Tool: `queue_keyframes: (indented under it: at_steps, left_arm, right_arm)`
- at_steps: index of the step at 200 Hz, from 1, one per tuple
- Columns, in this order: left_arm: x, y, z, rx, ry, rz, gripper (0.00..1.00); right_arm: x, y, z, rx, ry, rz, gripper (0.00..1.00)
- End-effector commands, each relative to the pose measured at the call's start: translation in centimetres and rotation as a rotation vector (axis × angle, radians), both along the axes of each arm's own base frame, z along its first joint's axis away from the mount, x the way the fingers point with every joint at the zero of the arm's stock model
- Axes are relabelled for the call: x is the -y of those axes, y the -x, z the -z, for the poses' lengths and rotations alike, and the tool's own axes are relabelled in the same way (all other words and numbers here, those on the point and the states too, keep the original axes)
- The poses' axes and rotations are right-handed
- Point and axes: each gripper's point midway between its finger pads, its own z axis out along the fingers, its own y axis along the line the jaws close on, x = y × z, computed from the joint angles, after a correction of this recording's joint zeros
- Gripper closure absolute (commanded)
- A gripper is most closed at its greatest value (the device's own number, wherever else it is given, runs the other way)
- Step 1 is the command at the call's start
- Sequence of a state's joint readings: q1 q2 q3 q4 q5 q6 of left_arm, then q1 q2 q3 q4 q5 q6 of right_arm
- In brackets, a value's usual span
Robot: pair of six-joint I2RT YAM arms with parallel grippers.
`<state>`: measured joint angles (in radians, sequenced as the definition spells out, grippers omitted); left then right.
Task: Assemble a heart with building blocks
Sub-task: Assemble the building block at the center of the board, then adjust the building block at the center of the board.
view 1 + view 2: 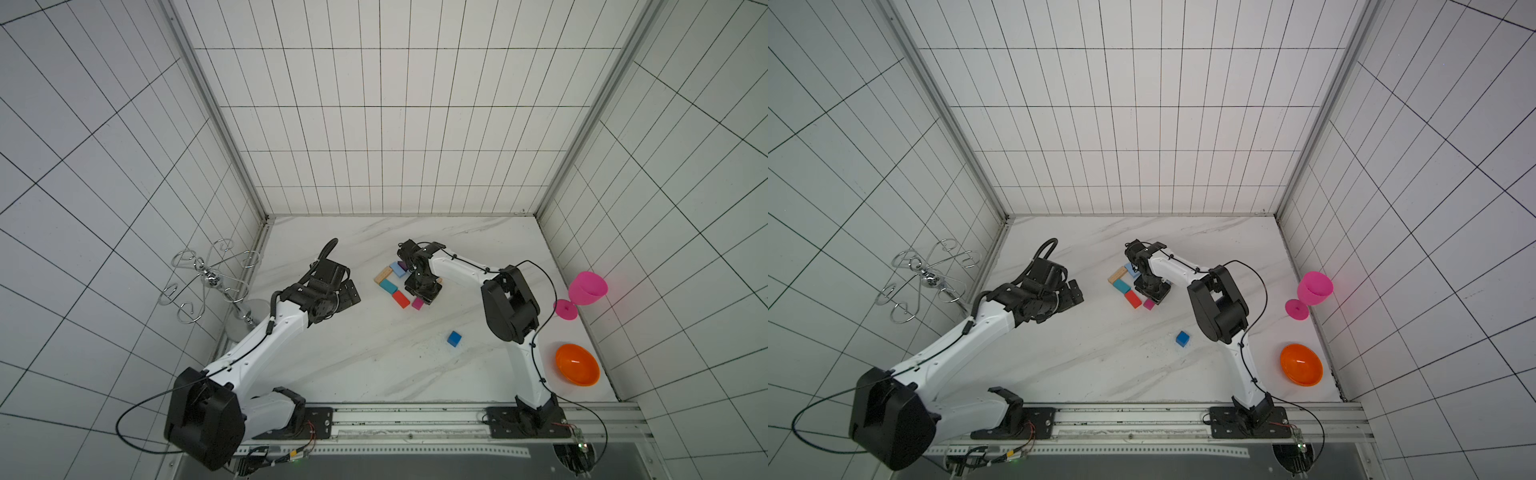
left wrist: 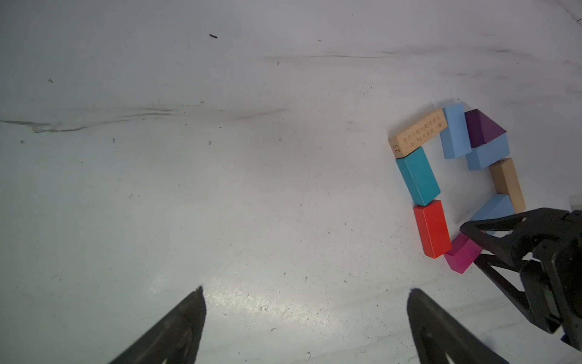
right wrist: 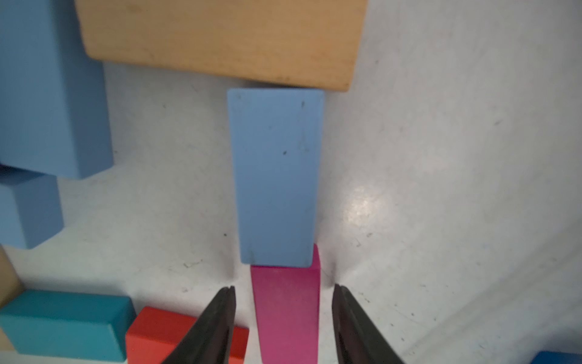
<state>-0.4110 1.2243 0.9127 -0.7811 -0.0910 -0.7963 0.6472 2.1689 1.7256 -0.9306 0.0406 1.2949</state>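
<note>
While nine blocks stood joined as the heart [image 2: 417, 176] outline at the right of the left wrist view, the blue cube [image 1: 454, 338] lay alone, well apart, lower centre in both top views; seating it as the tip looked to be what remained. The right gripper [image 3: 284, 287] straddled the pink brick [image 3: 286, 315], jaws apart and clear of it. The left gripper [image 2: 306, 289] hung wide open, empty.

Robot lab test cell, not a home. I'm boxed in by white gridded wall panels [image 1: 395, 124] on three sides, with aluminium corner posts [image 1: 218, 116] and a marble-print tabletop [image 1: 374, 365]. My arm bases are bolted to a metal rail [image 1: 415, 417] at the frame bottom, with exposed wiring [image 1: 291, 454] below.
</note>
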Motion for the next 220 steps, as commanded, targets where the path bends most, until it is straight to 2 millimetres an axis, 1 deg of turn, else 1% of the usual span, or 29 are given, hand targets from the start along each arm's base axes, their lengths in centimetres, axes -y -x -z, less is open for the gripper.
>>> queue_keyframes:
  at_steps: [1, 37, 44, 48, 54, 64, 65, 66, 69, 70, 79, 95, 113, 115, 126, 138, 155, 170, 192, 220]
  left_arm:
    - [0.0, -0.2, 0.0, 0.013, 0.013, -0.011, 0.02]
    - [-0.1, -0.2, -0.2, 0.017, 0.012, -0.014, 0.02]
    - [-0.2, -0.1, -0.3, 0.019, 0.009, -0.016, 0.02]
    - [-0.2, -0.1, -0.3, 0.021, 0.010, -0.017, 0.02]
    - [-0.3, -0.1, -0.3, 0.019, 0.006, -0.016, 0.02]
    - [-0.4, 0.0, -0.3, 0.020, 0.003, -0.018, 0.02]
    - [-0.4, 0.0, -0.3, 0.021, 0.003, -0.018, 0.02]
    - [-0.4, 0.0, -0.4, 0.021, 0.004, -0.019, 0.02]
    - [-0.4, 0.0, -0.3, 0.020, 0.003, -0.020, 0.02]
    - [-0.4, 0.0, -0.3, 0.021, 0.004, -0.020, 0.02]
    - [-0.4, 0.1, -0.3, 0.020, 0.003, -0.020, 0.02]
    - [-0.5, 0.3, 0.0, 0.017, 0.005, -0.025, 0.02]
    - [-0.5, 0.4, 0.3, 0.010, 0.011, -0.029, 0.02]
    - [-0.5, 0.4, 0.3, 0.010, 0.012, -0.029, 0.02]
    - [-0.4, 0.5, 0.5, 0.007, 0.015, -0.029, 0.02]
    - [-0.4, 0.6, 0.6, 0.004, 0.017, -0.032, 0.02]
    - [-0.4, 0.6, 0.7, 0.002, 0.018, -0.032, 0.02]
    - [-0.4, 0.6, 0.6, 0.002, 0.018, -0.031, 0.02]
    - [-0.5, 0.7, 0.6, 0.002, 0.013, -0.032, 0.02]
    - [-0.7, 0.9, 0.7, 0.002, 0.008, -0.037, 0.02]
  right_arm:
    - [1.0, -0.3, -2.2, 0.045, 0.001, 0.018, 0.47]
    - [0.0, -0.2, -4.2, 0.063, -0.057, -0.015, 0.46]
    - [-0.2, -0.1, -4.7, 0.074, -0.063, -0.041, 0.48]
    - [-0.4, -0.1, -5.0, 0.082, -0.063, -0.067, 0.50]
    - [-0.7, -0.1, -5.6, 0.101, -0.062, -0.123, 0.59]
    - [-1.1, -0.1, -6.4, 0.123, -0.045, -0.229, 0.88]
    - [-1.1, 0.0, -6.5, 0.124, -0.036, -0.248, 0.93]
    - [-1.1, 0.0, -6.5, 0.124, -0.036, -0.248, 0.93]
    - [-1.0, 0.1, -6.7, 0.124, -0.020, -0.269, 0.99]
    - [-0.9, 0.2, -6.7, 0.122, -0.014, -0.278, 1.00]
    - [-0.4, 0.7, -7.0, 0.121, 0.028, -0.326, 1.00]
    - [-0.3, 1.5, -7.0, 0.126, 0.048, -0.406, 1.00]
    - [-1.7, 2.5, -6.8, 0.136, -0.008, -0.488, 1.00]
    - [-1.9, 2.7, -6.8, 0.136, -0.013, -0.519, 1.00]
    - [-3.4, 3.5, -6.5, 0.128, -0.060, -0.608, 1.00]
    - [-4.4, 4.2, -5.9, 0.102, -0.074, -0.664, 1.00]
    - [-4.8, 4.5, -4.6, 0.070, -0.074, -0.684, 1.00]
    - [-5.8, 4.6, -3.4, 0.037, -0.099, -0.716, 1.00]
    - [-7.3, 4.8, -2.8, 0.011, -0.092, -0.772, 1.00]
    - [-7.8, 5.3, -2.0, -0.012, -0.061, -0.804, 1.00]
